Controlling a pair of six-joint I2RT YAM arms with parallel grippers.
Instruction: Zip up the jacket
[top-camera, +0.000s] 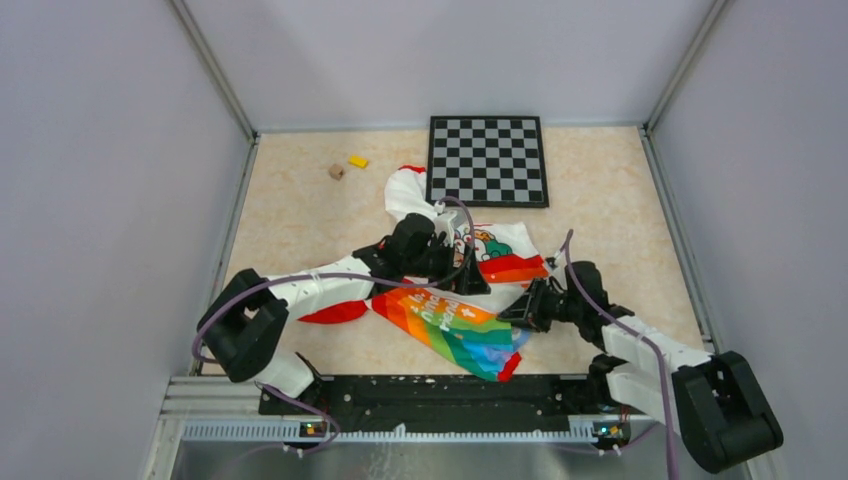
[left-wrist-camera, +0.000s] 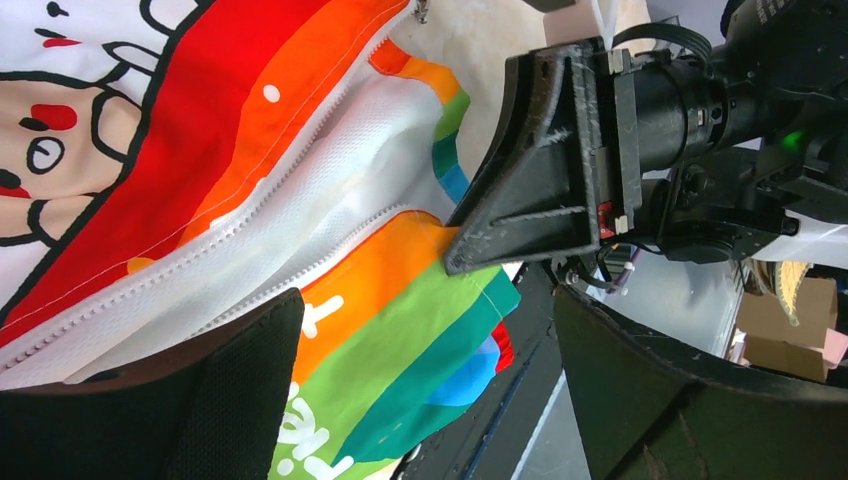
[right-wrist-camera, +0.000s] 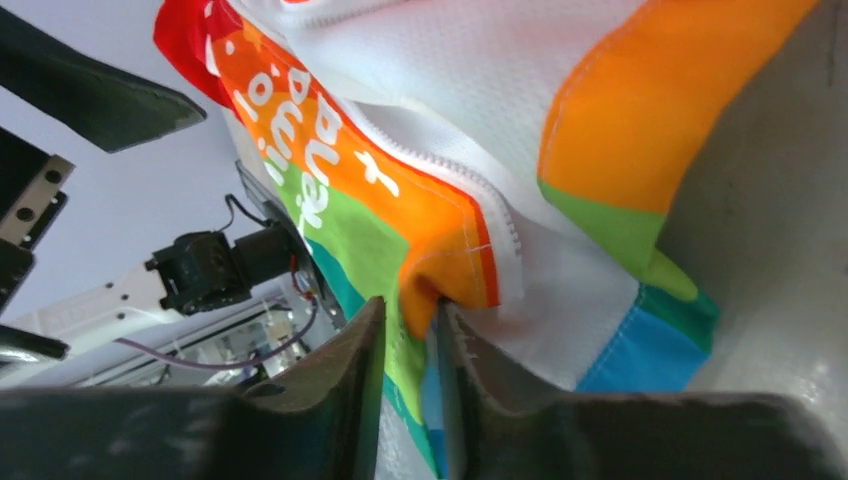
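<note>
The jacket (top-camera: 470, 320) lies crumpled mid-table, with its white printed upper, a red sleeve and its rainbow lower panel toward the near edge. In the left wrist view its front (left-wrist-camera: 330, 170) is open, and two rows of white zipper teeth (left-wrist-camera: 250, 215) run apart with white lining between them. My left gripper (top-camera: 450, 268) is open, its fingers (left-wrist-camera: 230, 400) spread wide over the rainbow panel (left-wrist-camera: 400, 350). My right gripper (top-camera: 515, 310) is shut on the panel's orange-green bottom edge (right-wrist-camera: 430, 260), next to the zipper end. It also shows in the left wrist view (left-wrist-camera: 540, 190).
A black-and-grey checkerboard (top-camera: 487, 160) lies at the back, touching the jacket's top. A yellow block (top-camera: 358, 161) and a small tan piece (top-camera: 336, 171) sit at the back left. Grey walls enclose the table, and a black rail (top-camera: 430, 395) runs along the near edge.
</note>
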